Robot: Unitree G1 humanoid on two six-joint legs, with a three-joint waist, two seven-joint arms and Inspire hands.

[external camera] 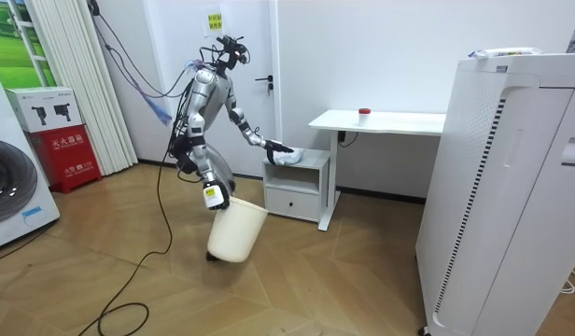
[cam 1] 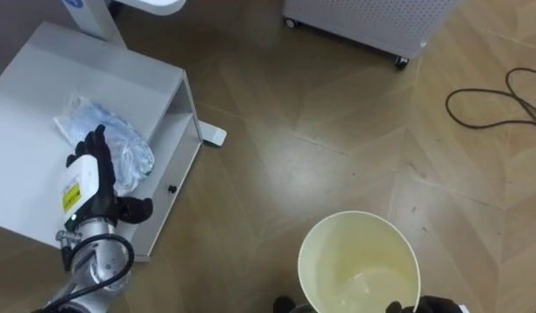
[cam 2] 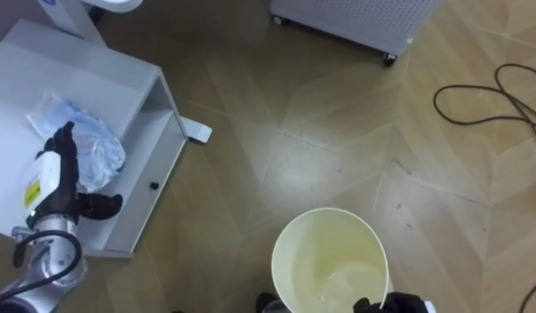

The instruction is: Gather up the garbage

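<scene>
Beneath the left hand [cam 1: 96, 178], its fingers spread, a crumpled clear-and-blue plastic bag [cam 1: 133, 152] lies on the low white bench [cam 1: 42, 87]; best to curl round its bulk before lifting. The right hand [cam 1: 433, 305] grips the rim of the pale-yellow round plastic bin [cam 1: 359, 215].

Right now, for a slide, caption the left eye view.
Open left hand on the bag atop the cabinet; right hand holds the bin.

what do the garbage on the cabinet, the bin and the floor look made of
The garbage looks like thin clear plastic film, crinkled and glossy. The bin is probably smooth moulded plastic, cream with a slight sheen. The floor is wood or wood-look boards laid in herringbone, satin.
</scene>
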